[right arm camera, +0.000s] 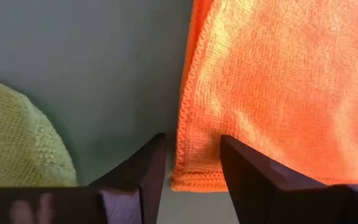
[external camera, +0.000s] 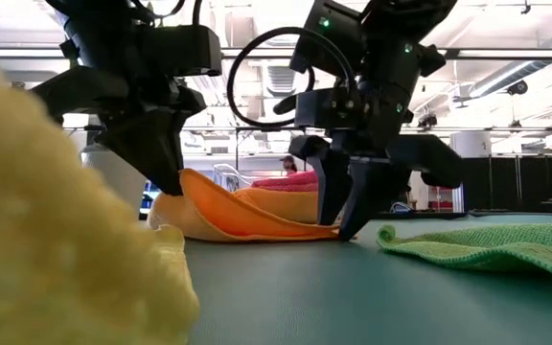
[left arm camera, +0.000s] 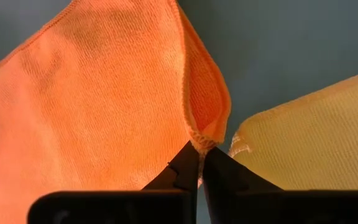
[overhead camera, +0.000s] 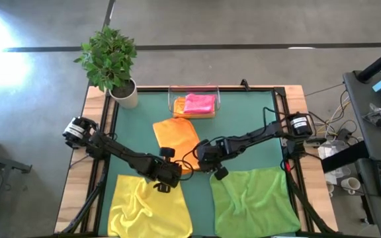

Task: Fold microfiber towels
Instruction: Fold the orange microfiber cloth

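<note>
An orange towel [overhead camera: 176,135] lies on the green mat [overhead camera: 243,125] at the table's middle. My left gripper [overhead camera: 166,177] is shut on its near left corner. My right gripper [overhead camera: 205,162] is open and points down at the towel's near right corner [right arm camera: 194,171], one finger on each side of it. A yellow towel [overhead camera: 147,205] lies crumpled at the near left and a green towel [overhead camera: 253,198] at the near right. A pink towel [overhead camera: 200,102] lies folded on an orange one [overhead camera: 180,109] in the clear tray [overhead camera: 194,89] at the far side. My left gripper pinches the orange towel's corner [left arm camera: 202,138] between its two fingertips, at the stitched hem, where the cloth curls over on itself. In the low view the corner [external camera: 192,184] is raised off the mat, and the rest of the towel slopes down onto the mat.
A potted plant [overhead camera: 111,63] stands at the table's far left corner. The yellow towel's edge [left arm camera: 303,137] lies close beside my left gripper, and the green towel's edge [right arm camera: 23,137] close beside my right gripper. The orange towel's far edge reaches up to the tray.
</note>
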Motion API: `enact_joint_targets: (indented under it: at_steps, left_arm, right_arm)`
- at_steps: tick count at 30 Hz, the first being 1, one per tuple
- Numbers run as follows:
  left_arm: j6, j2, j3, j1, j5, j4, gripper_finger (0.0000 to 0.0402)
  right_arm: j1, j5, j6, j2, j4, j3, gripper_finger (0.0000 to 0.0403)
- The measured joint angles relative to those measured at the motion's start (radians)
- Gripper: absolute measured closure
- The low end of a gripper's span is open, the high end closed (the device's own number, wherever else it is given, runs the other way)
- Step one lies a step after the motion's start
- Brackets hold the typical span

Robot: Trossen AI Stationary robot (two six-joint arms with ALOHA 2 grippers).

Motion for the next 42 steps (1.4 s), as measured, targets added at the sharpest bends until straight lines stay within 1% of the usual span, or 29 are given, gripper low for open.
enact_joint_targets:
  at_steps: [2,4,7,15,19,22,29,32,36,40,42]
  left_arm:
    - [0.000,0.000,0.000,0.000,0.000,0.000,0.0401]
    - [0.000,-0.001,0.000,0.000,0.000,-0.001,0.0401]
    - [0.000,-0.001,0.000,0.002,0.000,-0.002,0.0401]
    - [0.000,-0.001,0.000,0.008,0.000,-0.003,0.0401]
    - [-0.020,-0.002,0.000,0.008,0.002,-0.003,0.0401]
    - [-0.112,-0.002,0.000,0.008,0.018,-0.003,0.0401]
    - [-0.258,-0.002,0.019,0.002,0.141,0.037,0.0401]
    - [-0.311,-0.003,0.040,0.000,0.168,0.051,0.0401]
    - [-0.373,-0.004,0.072,-0.011,0.241,0.068,0.0401]
    - [-0.460,-0.004,0.115,-0.030,0.328,0.073,0.0401]
    - [-0.497,-0.004,0.129,-0.053,0.347,0.069,0.0401]
  right_arm:
    - [0.002,0.030,0.000,0.005,0.000,0.000,0.0259]
    - [0.002,0.038,0.004,0.015,0.005,0.000,0.0266]
    - [0.002,0.047,0.017,0.025,0.010,0.000,0.0287]
    - [0.002,0.073,0.053,0.040,0.025,0.000,0.0386]
    - [0.002,0.076,0.093,0.033,0.022,0.000,0.0391]
    - [0.005,0.076,0.141,0.007,-0.004,0.000,0.0393]
    - [0.034,0.038,0.287,-0.106,-0.120,-0.003,0.0394]
    - [0.069,0.029,0.367,-0.145,-0.167,-0.003,0.0394]
    - [0.144,0.029,0.507,-0.182,-0.187,0.003,0.0394]
    - [0.236,0.027,0.665,-0.185,-0.239,0.055,0.0394]
    - [0.278,0.032,0.729,-0.184,-0.250,0.094,0.0394]
